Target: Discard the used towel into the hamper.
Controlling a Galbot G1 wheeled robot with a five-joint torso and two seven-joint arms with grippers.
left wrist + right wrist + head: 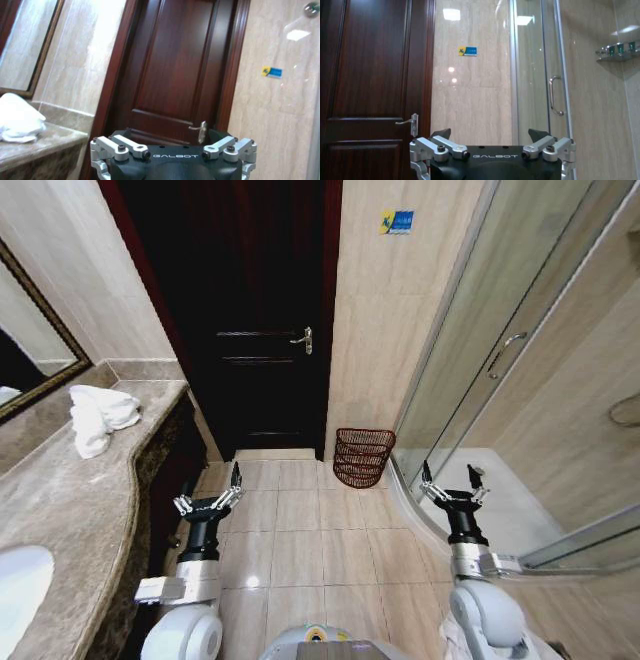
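- Towel (101,418): a crumpled white heap on the counter (70,490), well ahead of the left gripper (209,498) and off to its left.
- Left gripper: jaws spread wide, holding nothing, raised over the floor.
- Hamper (362,456): on the floor against the wall beside the door (265,320), ahead of and between both grippers.
- Right gripper (452,485): jaws wide, holding nothing.

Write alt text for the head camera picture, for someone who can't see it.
A crumpled white towel lies on a marble counter at left, while a wire hamper stands on the tiled floor beside a dark door. The left gripper and right gripper hover open and empty over the floor.
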